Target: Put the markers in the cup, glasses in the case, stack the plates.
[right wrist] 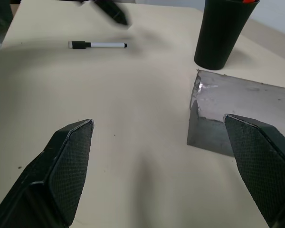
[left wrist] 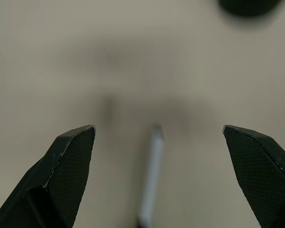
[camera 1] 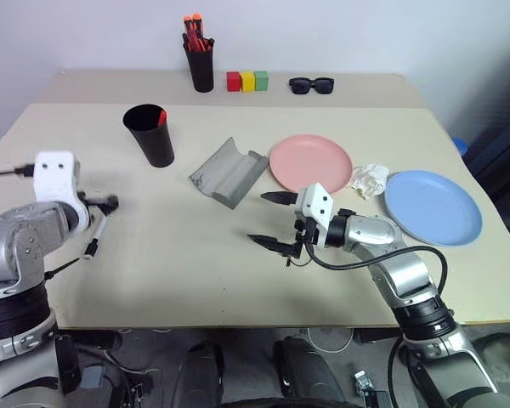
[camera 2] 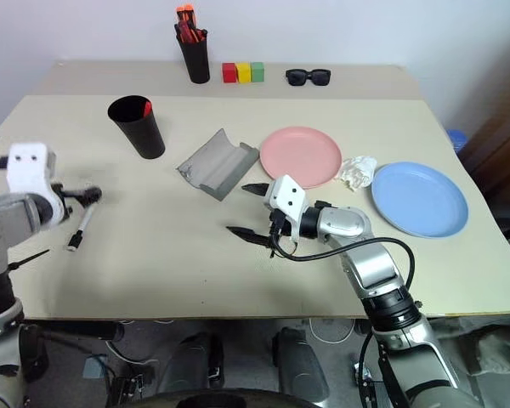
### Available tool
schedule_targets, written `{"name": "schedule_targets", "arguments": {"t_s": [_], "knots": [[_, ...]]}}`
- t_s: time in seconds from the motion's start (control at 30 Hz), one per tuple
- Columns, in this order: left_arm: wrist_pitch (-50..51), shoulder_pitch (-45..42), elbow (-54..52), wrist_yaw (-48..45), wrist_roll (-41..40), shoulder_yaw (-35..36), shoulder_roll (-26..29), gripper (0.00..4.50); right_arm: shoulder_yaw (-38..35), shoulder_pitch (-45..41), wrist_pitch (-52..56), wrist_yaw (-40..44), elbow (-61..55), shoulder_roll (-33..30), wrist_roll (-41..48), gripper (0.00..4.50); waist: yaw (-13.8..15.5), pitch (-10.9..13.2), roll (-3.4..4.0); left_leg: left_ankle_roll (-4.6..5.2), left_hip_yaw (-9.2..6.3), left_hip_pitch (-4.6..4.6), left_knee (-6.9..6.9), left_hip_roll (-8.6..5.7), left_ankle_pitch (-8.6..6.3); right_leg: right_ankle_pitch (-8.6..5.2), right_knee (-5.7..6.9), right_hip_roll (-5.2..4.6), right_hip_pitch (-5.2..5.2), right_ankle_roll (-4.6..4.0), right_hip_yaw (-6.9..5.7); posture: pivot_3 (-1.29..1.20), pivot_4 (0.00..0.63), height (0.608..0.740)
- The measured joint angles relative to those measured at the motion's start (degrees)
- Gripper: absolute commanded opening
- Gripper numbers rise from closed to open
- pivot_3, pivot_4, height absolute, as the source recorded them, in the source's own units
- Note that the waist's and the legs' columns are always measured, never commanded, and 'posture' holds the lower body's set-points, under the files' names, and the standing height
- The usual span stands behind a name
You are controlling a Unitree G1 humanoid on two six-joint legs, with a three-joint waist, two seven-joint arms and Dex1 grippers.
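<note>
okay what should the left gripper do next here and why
Probably lower the left gripper onto the white-barrelled marker lying loose on the table just below it and close on it. The gripper is open and empty, the black cup already shows a red marker inside, and this one is still out.
</note>
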Motion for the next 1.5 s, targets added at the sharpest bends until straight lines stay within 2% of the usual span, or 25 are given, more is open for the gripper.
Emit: {"name": "schedule_targets", "arguments": {"t_s": [0.17,0.2,0.3,0.5,0.6,0.67,0.73,0.83,0.97,1.1,1.17,1.27,1.37,1.5], "knots": [[1.63,5.66,-0.28,0.56,-1.61,-1.59,2.34,4.44,0.11,-0.24,0.00,0.16,0.61,0.47,0.02,4.50,0.00,0.00,-0.01,-0.01,-0.03,-0.02,-0.08,0.01,0.00,-0.01,-0.01,-0.01,-0.06,-0.04,0.01,0.00,0.150,0.722],[1.60,6.31,-0.28,0.73,-1.75,-1.63,2.23,4.21,0.23,-0.24,0.00,0.24,0.61,0.53,0.02,4.50,0.10,0.00,-0.01,0.00,-0.02,-0.03,-0.08,-0.01,0.00,-0.01,-0.01,-0.04,-0.05,-0.04,0.00,0.00,0.150,0.722],[1.57,6.32,-0.28,1.06,-1.92,-1.65,1.76,3.14,0.52,-0.28,-0.07,0.39,0.61,0.73,-0.01,4.50,0.13,-0.02,-0.04,0.00,-0.01,-0.01,-0.06,-0.03,0.00,-0.02,-0.04,-0.06,-0.02,-0.07,0.01,0.00,0.150,0.722],[1.56,5.78,-0.03,2.00,-1.50,-0.67,-0.77,0.11,0.53,-0.25,-0.29,0.41,0.61,0.70,-0.34,4.50,-0.08,-0.05,0.03,0.00,-0.01,0.05,-0.08,-0.01,0.00,0.00,-0.02,-0.02,-0.02,-0.09,0.01,0.00,0.150,0.722],[1.19,3.64,0.75,3.50,0.59,1.66,-3.98,0.04,0.53,-0.22,-0.36,0.33,0.61,0.81,-0.45,4.50,0.05,-0.04,-0.01,0.00,-0.01,0.02,-0.07,-0.02,0.00,0.00,-0.03,-0.03,-0.01,-0.08,0.02,0.00,0.150,0.722],[-3.11,2.72,0.84,5.09,2.77,2.65,-6.05,0.04,0.54,-0.23,-0.52,0.07,0.61,0.98,-0.60,4.50,0.15,-0.02,-0.09,0.00,-0.01,-0.03,-0.05,-0.02,0.00,0.01,-0.06,-0.03,-0.02,-0.07,0.02,0.00,0.150,0.722],[-10.61,1.43,0.97,6.16,4.88,3.53,-6.67,0.04,0.55,-0.42,-1.57,-1.20,1.01,2.08,-1.44,4.50,0.17,-0.02,-0.14,-0.01,-0.03,-0.06,-0.05,-0.02,0.00,0.01,-0.06,-0.04,-0.04,-0.07,0.01,0.00,0.150,0.722],[-28.05,-4.18,1.54,8.45,9.16,3.65,-8.61,0.04,0.47,-3.97,-4.12,-7.51,6.08,5.94,-5.57,4.50,0.24,-0.02,-0.14,-0.03,0.01,-0.08,-0.02,-0.02,0.01,0.06,-0.10,-0.05,-0.05,-0.12,0.01,0.00,0.150,0.722],[-50.69,-11.33,7.76,10.41,16.81,-4.50,-10.26,0.04,0.10,-9.39,-6.87,-19.23,13.86,11.85,-11.90,4.50,0.57,-0.04,-0.12,-0.02,0.08,-0.09,-0.04,-0.03,0.01,0.07,-0.13,-0.08,-0.04,-0.11,0.02,0.00,0.150,0.722],[-68.37,-20.51,25.89,11.60,21.65,-10.75,-15.58,0.04,-1.36,-11.21,-7.10,-26.55,18.37,18.20,-12.90,4.50,1.42,-0.04,-0.12,-0.02,0.13,-0.16,-0.02,-0.03,0.01,0.08,-0.15,-0.05,-0.10,-0.09,0.01,0.00,0.150,0.722],[-79.52,-26.02,38.51,12.08,24.14,-14.02,-17.53,0.04,-0.92,-11.49,-7.91,-28.47,18.86,20.76,-13.22,4.50,1.52,-0.03,-0.11,-0.01,0.15,-0.30,-0.02,-0.03,0.00,0.09,-0.17,-0.04,-0.23,-0.08,0.01,0.00,0.150,0.722],[-91.42,-32.78,55.07,13.83,26.18,-14.84,-18.61,0.04,-0.45,-11.46,-8.26,-29.37,18.73,21.77,-13.56,4.50,1.39,-0.03,-0.10,0.01,0.19,-0.37,-0.03,-0.02,-0.01,0.09,-0.22,-0.04,-0.30,-0.06,0.02,0.00,0.150,0.722],[-98.51,-36.46,65.95,14.92,26.40,-14.60,-18.83,0.04,-0.53,-10.94,-8.26,-29.87,18.30,21.83,-13.88,4.50,1.42,-0.03,-0.10,0.02,0.21,-0.40,-0.06,0.00,-0.01,0.08,-0.24,-0.03,-0.34,-0.05,0.01,0.00,0.150,0.722],[-103.86,-37.73,74.18,15.16,26.77,-14.56,-19.39,0.04,-0.62,-9.24,-7.86,-30.66,16.56,21.89,-13.90,4.50,1.53,-0.02,-0.09,0.02,0.22,-0.43,-0.05,0.00,-0.01,0.08,-0.23,-0.03,-0.35,-0.04,0.01,0.00,0.150,0.722]]}}
